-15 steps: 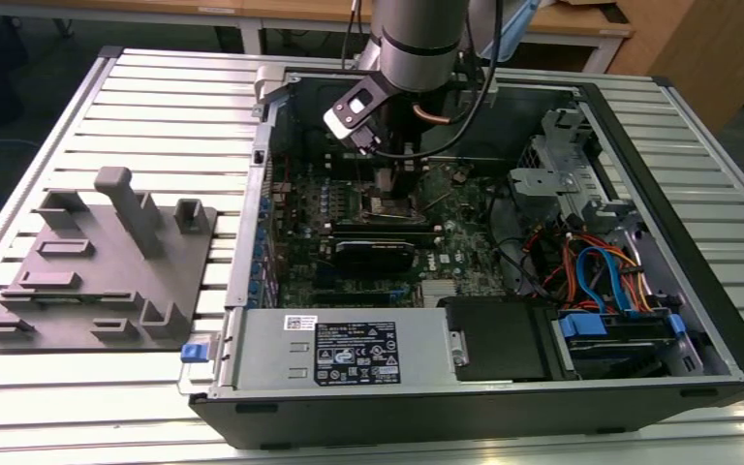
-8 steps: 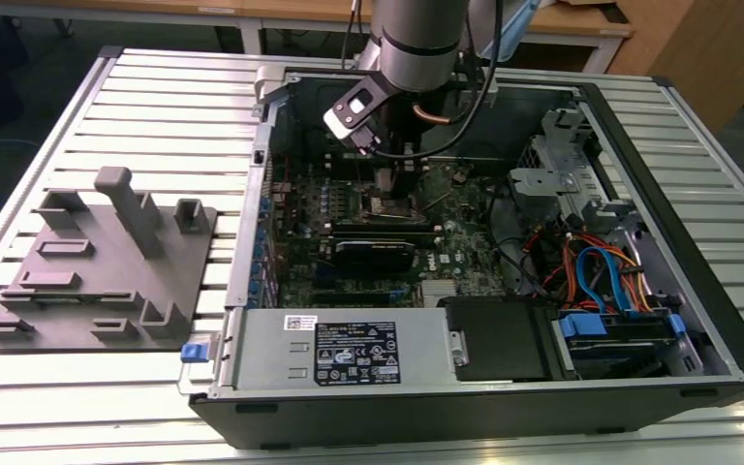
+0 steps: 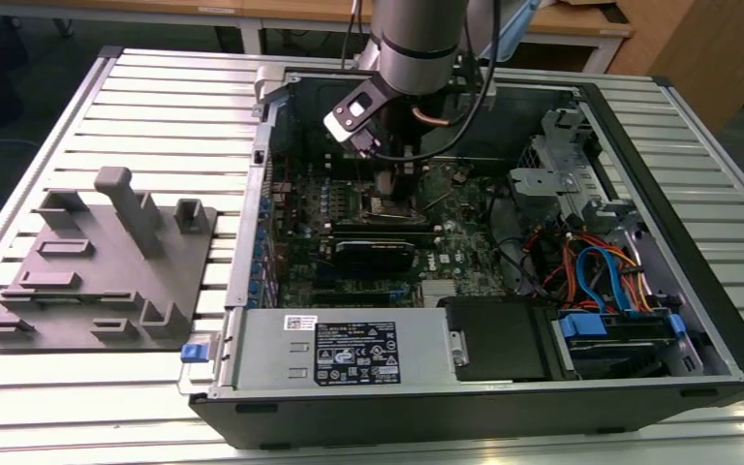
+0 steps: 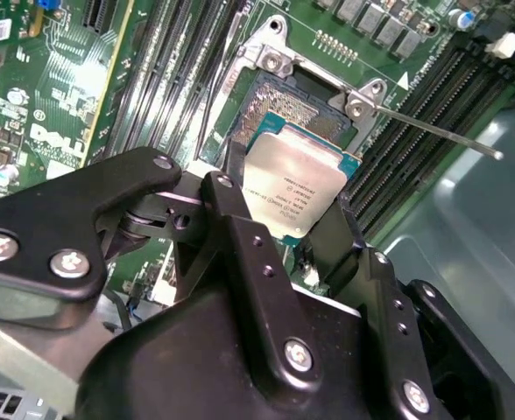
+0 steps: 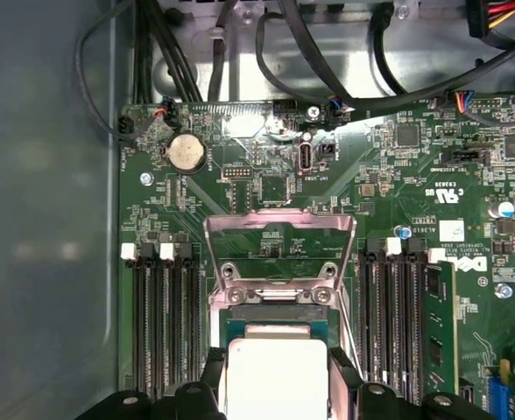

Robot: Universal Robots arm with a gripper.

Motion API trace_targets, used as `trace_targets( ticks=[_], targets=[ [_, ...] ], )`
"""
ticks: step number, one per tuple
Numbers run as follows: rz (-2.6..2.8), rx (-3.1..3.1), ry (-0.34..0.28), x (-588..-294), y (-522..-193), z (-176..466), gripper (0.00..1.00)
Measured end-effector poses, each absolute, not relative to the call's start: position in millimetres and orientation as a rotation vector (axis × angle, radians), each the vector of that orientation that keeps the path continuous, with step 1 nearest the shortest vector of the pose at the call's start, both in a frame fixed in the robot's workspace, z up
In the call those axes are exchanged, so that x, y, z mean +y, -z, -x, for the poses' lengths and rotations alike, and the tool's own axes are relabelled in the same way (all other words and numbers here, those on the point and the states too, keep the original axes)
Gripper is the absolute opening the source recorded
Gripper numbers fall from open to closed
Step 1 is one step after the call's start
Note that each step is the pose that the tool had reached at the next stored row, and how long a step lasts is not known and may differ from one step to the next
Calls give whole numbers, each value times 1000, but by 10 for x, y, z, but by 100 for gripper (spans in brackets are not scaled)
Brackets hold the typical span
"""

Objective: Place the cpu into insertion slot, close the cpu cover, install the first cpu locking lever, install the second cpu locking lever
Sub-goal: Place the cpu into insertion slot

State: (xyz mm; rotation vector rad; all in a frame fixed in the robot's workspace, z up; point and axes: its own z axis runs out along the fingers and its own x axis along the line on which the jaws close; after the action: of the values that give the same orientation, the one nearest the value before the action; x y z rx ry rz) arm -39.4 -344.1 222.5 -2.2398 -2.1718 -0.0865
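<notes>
in the exterior view the gripper [image 3: 391,184] is reaching down into the open computer case [image 3: 682,291], working over the green motherboard [image 3: 456,257], with the power supply [image 3: 333,349] lying at 6 o'clock from it, the drive cage [image 3: 560,179] at 3 o'clock and a grey fixture plate [image 3: 101,271] out at 9 o'clock on the table. in both wrist views its black fingers [image 4: 231,223] are pinching the cpu [image 4: 297,188] by two opposite edges, silver face up, so the jaws are clamped on the chip. the cpu is hanging over the insertion slot [image 4: 279,103], whose dark pin field is showing beyond the chip's far edge; whether the chip is touching the socket cannot be told. the cpu cover [image 5: 240,223] is standing swung open behind the socket, and a thin locking lever [image 4: 433,131] is sticking out to one side, unlatched. judging by this, the placing step is underway and nothing is seated yet. doing it well is calling for the chip being held level, its edges squared to the socket's rim, and any descent going straight down without sliding across the pins, since a skewed or dragged chip is likely bending them; the fingers are also needing clearance from the raised cover and the lever.
</notes>
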Motion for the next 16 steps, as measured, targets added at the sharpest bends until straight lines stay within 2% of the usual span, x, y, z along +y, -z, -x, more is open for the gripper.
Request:
trace_targets(
  ticks=[16],
  targets=[
    [2251, -2184, 115, -3438, -2030, 453, 54]
  ],
)
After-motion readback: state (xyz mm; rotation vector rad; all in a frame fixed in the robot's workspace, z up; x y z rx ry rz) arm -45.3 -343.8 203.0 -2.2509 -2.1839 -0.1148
